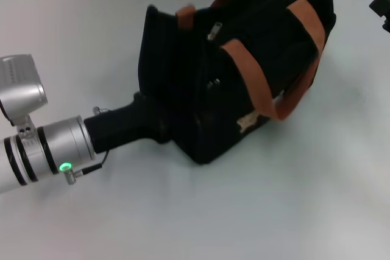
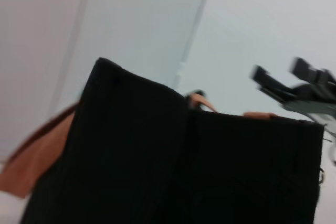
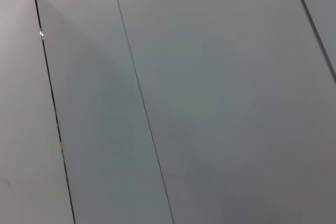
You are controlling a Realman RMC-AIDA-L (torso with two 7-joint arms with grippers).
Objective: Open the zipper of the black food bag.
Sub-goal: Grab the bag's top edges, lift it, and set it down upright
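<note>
Head view: bag (image 1: 201,83) mid-table (image 1: 183,211), tipped, zipper (image 1: 213,31) running along its top away from the robot, silver pull at the left end. Left gripper (image 1: 159,123) pressed low against the bag's near end, well short of the pull; fingers hidden, spread or pinched impossible to tell. Right gripper (image 1: 381,9) at the far right edge, apart from the bag. Left wrist view: black fabric filling the lower part of the frame, right gripper (image 2: 299,90) beyond, seemingly spread. Right wrist view: only wall panels.

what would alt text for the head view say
A boxy black fabric food bag with orange-brown webbing handles sits on a white table, a small silver zipper pull on top. The left claw presses against its near side; the right claw sits at the far right edge.
</note>
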